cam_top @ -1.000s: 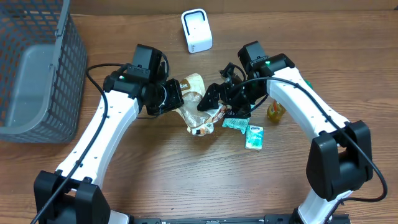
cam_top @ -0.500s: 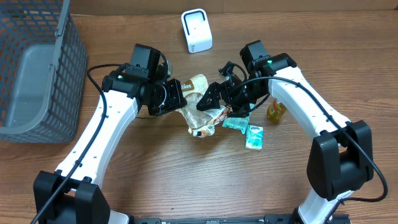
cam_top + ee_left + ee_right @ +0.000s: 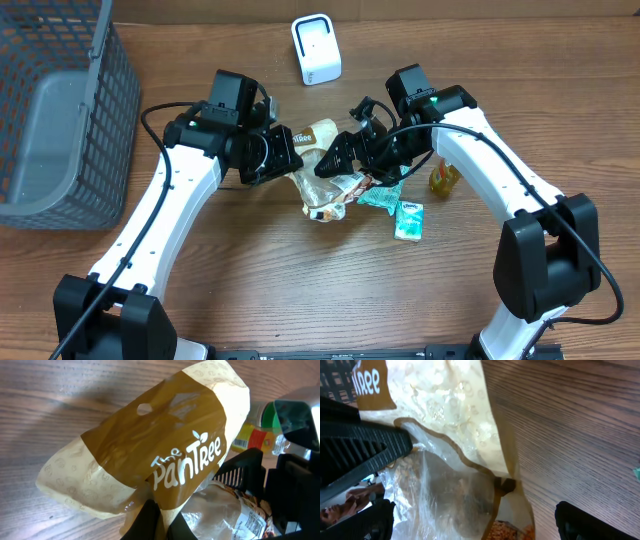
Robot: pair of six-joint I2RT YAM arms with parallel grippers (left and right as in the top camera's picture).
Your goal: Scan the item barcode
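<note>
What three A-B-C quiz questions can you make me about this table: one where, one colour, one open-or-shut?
1. Where is the grey basket? A) far left B) far right C) in the middle
2. What colour is the band on the snack bag? A) blue B) brown C) pink
3. How is the left gripper? A) wide open B) shut on the snack bag C) shut on a cup
Answers: 1 A, it fills the overhead view's left side; 2 B, white "The PanTree" lettering sits on brown; 3 B, its fingers pinch the bag's edge.
</note>
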